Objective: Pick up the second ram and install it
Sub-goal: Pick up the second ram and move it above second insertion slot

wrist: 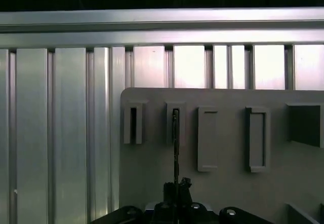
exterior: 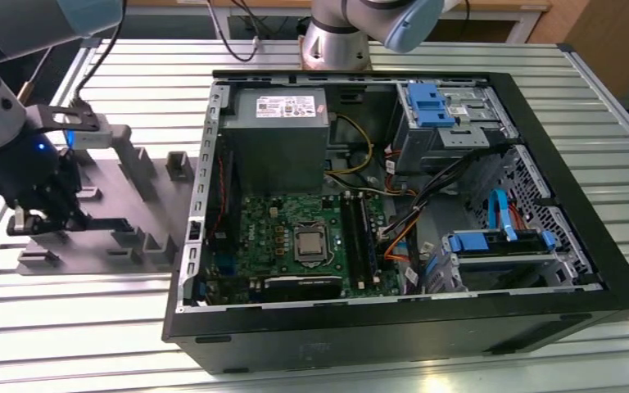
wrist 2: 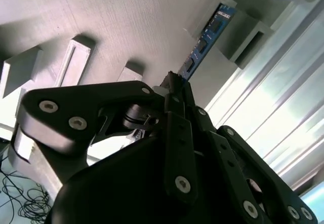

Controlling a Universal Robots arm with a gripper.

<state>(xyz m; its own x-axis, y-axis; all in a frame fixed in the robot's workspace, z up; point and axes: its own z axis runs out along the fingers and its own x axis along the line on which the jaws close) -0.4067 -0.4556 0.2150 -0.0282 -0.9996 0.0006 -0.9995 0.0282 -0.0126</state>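
The second ram (wrist 2: 206, 37) is a thin blue board with black chips. It stands on edge, its far end in a slot of the grey holder plate (wrist 2: 101, 16). In the first wrist view the ram (wrist: 175, 148) shows as a thin dark line running from its slot to the fingers. My gripper (wrist 2: 174, 87) is shut on the near end of the ram, also seen in the first wrist view (wrist: 176, 187). In the exterior view the gripper (exterior: 33, 219) hangs over the grey holder plate (exterior: 118, 229) at the exterior view's left, well away from the green motherboard (exterior: 292, 237).
The open black computer case (exterior: 402, 327) lies on the slatted metal table (exterior: 74, 327). Inside are the grey power-supply box (exterior: 276, 131), long black memory slots (exterior: 356, 237), loose cables and blue drive brackets (exterior: 490, 241). Several raised blocks stand on the holder plate.
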